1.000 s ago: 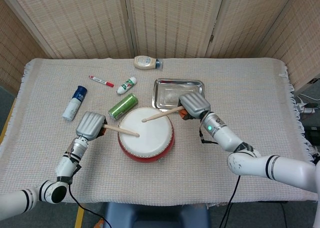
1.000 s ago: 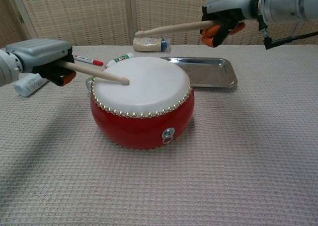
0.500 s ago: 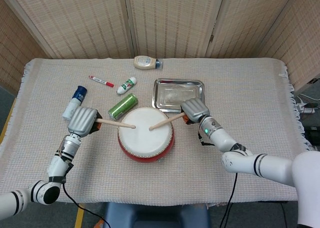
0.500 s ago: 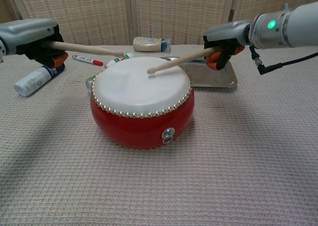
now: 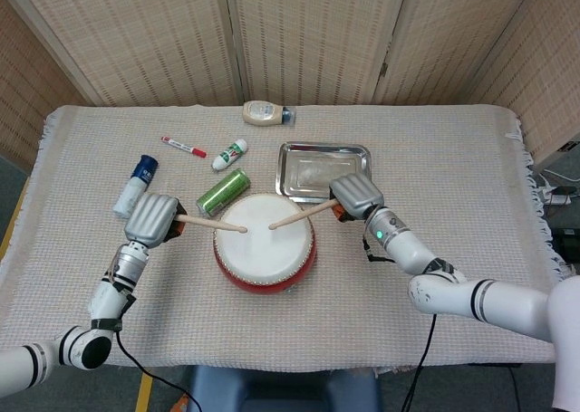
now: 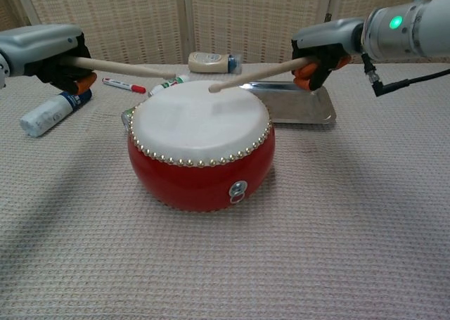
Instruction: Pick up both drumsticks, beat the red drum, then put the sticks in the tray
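- red drum (image 6: 200, 174) has a round white skin with stud trim
- left hand (image 5: 151, 220) grips a drumstick (image 5: 211, 223)
- right hand (image 5: 354, 195) grips the other drumstick (image 5: 302, 215), both tips raised over the skin

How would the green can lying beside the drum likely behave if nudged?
The green can lies on its side, so it would probably roll. The woven tablecloth may slow it. The red drum close by would likely stop a roll that way.

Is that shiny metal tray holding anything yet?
Empty: the tray shows only bare metal; both drumsticks are over the drum.
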